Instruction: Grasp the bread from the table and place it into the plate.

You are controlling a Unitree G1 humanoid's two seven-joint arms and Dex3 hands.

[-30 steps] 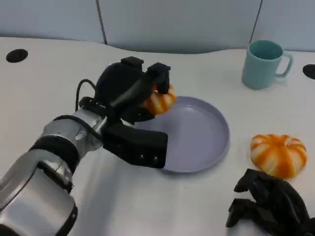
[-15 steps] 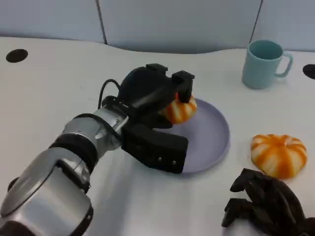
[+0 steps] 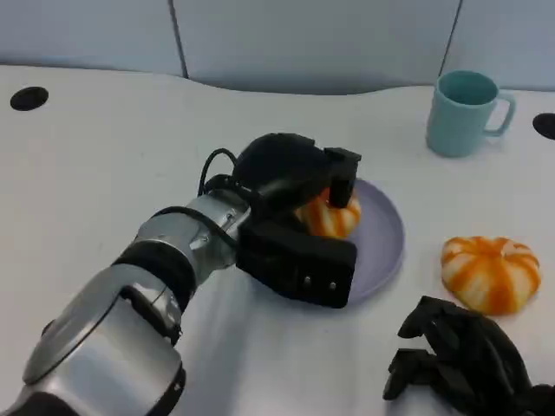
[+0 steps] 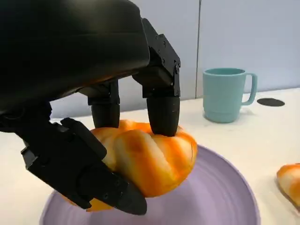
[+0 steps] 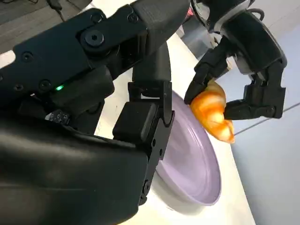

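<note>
the bread [image 3: 328, 214] is pinched by the left hand [image 3: 290, 173] just above the plate [image 3: 388, 227]; if released while tilted, it may be rolled off the rim.

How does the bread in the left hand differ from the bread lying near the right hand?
The held bread is gripped by the left hand above the purple plate; the other bread lies free on the white table, beside the plate and untouched. The held bread is partly hidden by fingers; the other bread shows whole. Both are orange with pale stripes, rounded and lobed.
</note>
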